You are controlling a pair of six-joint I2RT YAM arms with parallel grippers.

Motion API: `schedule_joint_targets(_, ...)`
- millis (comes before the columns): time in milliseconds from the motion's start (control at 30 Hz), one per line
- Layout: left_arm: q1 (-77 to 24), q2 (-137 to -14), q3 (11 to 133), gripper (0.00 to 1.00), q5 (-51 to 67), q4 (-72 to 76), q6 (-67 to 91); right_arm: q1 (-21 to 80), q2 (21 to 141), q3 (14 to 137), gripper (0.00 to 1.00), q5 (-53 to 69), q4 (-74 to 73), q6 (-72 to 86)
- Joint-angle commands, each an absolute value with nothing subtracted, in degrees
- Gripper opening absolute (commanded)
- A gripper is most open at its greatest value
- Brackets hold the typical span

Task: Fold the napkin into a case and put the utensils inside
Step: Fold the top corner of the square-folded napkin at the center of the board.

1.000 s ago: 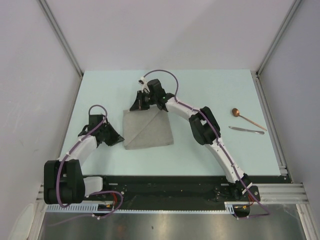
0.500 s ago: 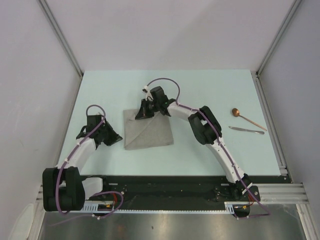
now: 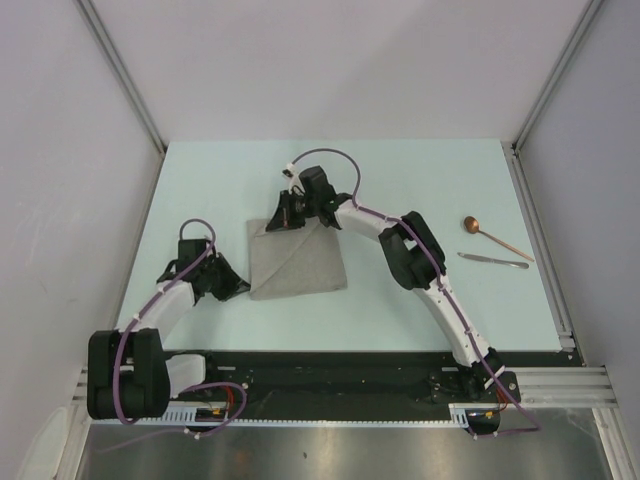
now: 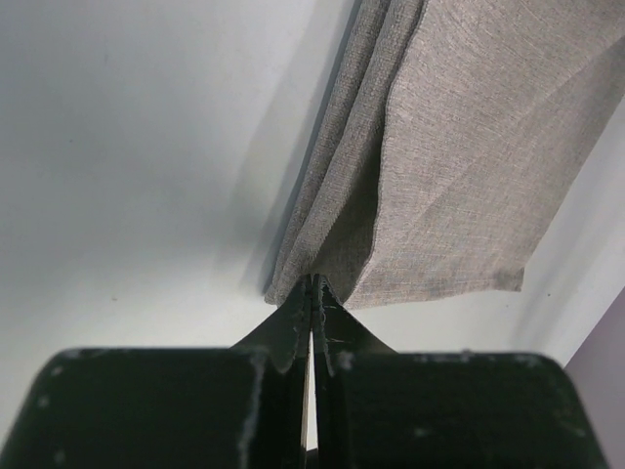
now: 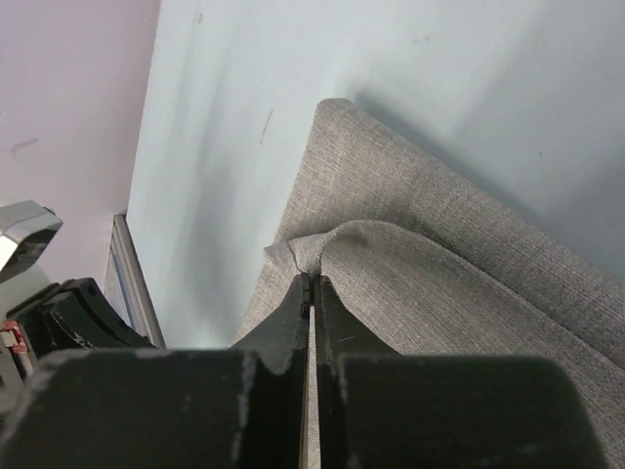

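Note:
The grey-beige napkin (image 3: pixel 300 264) lies folded in layers, roughly square, at the table's middle. My left gripper (image 3: pixel 243 290) is shut on its near-left corner; in the left wrist view the closed jaws (image 4: pixel 312 285) pinch the layered napkin (image 4: pixel 469 147). My right gripper (image 3: pixel 272 224) is shut on the far-left corner; in the right wrist view the jaws (image 5: pixel 311 280) pinch a raised fold of the napkin (image 5: pixel 449 283). No narrow case shape shows. The copper spoon (image 3: pixel 497 238) and the thin silvery piece (image 3: pixel 492 261) lie far right, apart from both grippers.
The pale blue table (image 3: pixel 420 190) is bounded by grey walls and metal rails (image 3: pixel 540 240) at the sides. The right arm's links (image 3: pixel 405 250) reach across just right of the napkin. The left arm shows in the right wrist view (image 5: pixel 68 313).
My left gripper stayed almost still at the napkin's near-left corner. My right gripper came down from farther back to the napkin's far-left corner.

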State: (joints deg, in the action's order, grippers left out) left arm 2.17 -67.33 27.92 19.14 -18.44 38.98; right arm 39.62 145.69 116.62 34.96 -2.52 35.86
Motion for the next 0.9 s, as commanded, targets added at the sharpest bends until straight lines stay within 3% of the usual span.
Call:
schedule_joint_targets(0, 2.64, -65.92, 27.16, 0.00, 20.57, -17.05, 38.32, 39.90, 144.75, 121.11, 0.00, 35.42, 1.14, 37.26)
schedule_joint_targets(867, 2.55, -66.62, 25.22, 0.00, 20.57, -16.17, 37.88, 40.08, 156.71, 136.23, 0.01, 36.47, 2.81, 41.04)
